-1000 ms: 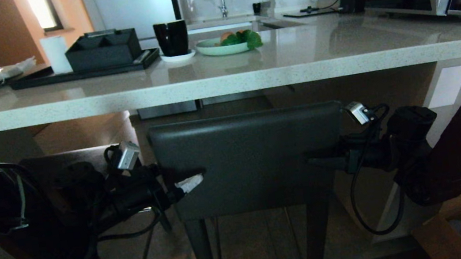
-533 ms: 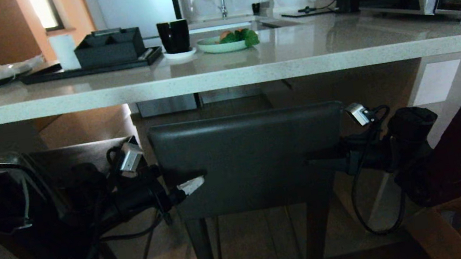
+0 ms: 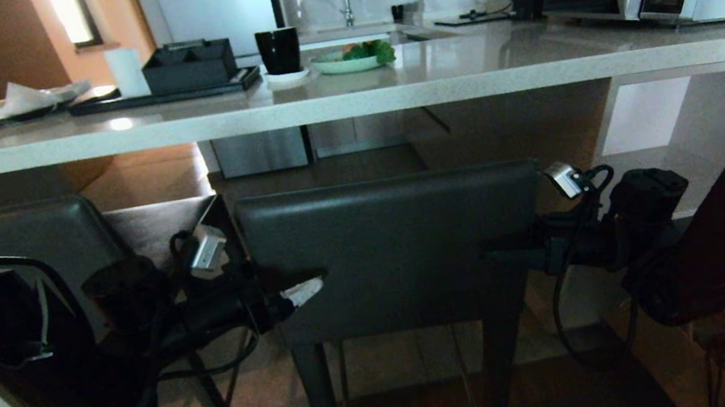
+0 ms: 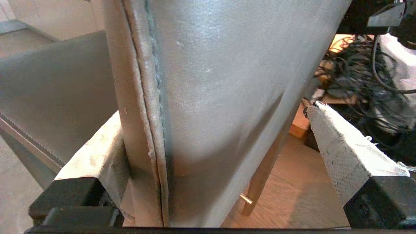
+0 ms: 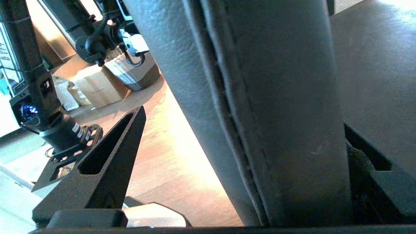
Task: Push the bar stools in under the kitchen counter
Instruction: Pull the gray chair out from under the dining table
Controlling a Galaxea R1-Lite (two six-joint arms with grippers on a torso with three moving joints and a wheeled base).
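1. Stool position: middle bar stool (image 3: 396,248) standing on the near side of the kitchen counter (image 3: 349,103), backrest top lower than the slab's white front edge, seat not yet under the slab. Second bar stool (image 3: 9,236) toward the counter's left end, also below its edge and on the near side, at a skewed angle.
2. Left gripper (image 3: 306,279): fingers spread wide, straddling the left side edge of the middle stool's backrest. Taped finger (image 4: 341,152) well apart from the leather on the rear face, other finger close against the front face. Nothing clamped.
3. Right gripper (image 3: 491,248): fingers likewise spread wide, astride the right side edge of the same backrest, rear finger (image 5: 110,162) apart from the leather. No grip taken.
4. Judged step: drawing the stool back, away from the counter, with the open grippers astride the backrest's sides.
5. Advice for the push: keep both grippers level with each other and equally far from the counter edge, so that the stool does not yaw. Drive square to the counter edge, slowly.
6. Watch the legs (image 3: 314,392): risk of catching on the floor and tipping the stool, since the contact sits high on the backrest.
7. Clearance under the slab apparently sufficient; stop before the grippers meet the counter edge.
8. Second stool left for afterwards; needs squaring to the counter first.
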